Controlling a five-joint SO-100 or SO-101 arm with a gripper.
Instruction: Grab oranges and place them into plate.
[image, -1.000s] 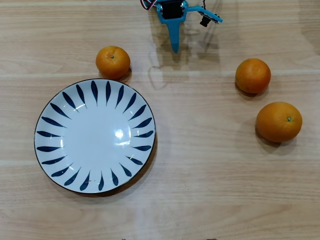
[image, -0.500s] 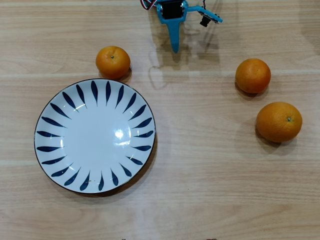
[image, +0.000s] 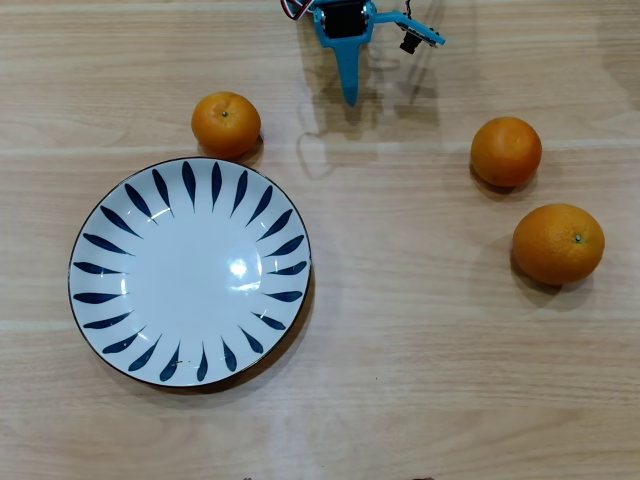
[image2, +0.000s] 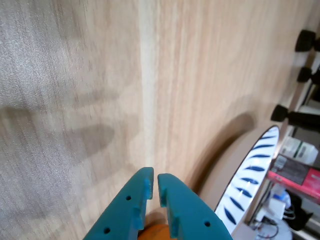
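Three oranges lie on the wooden table in the overhead view: a small one (image: 226, 124) just above the plate's top edge, a small one (image: 506, 151) at the right, and a larger one (image: 558, 243) below it. The white plate (image: 190, 275) with dark blue leaf strokes sits left of centre, empty. My blue gripper (image: 349, 92) hangs at the top centre, fingers together, holding nothing, clear of all the oranges. In the wrist view the gripper (image2: 152, 181) shows only a thin slit between its fingers. A sliver of orange (image2: 156, 233) shows behind them, and the plate's rim (image2: 250, 175) is at the lower right.
The table is bare light wood. In the wrist view, black chair casters (image2: 305, 42) and shelf clutter (image2: 295, 170) show beyond the table's edge at the right.
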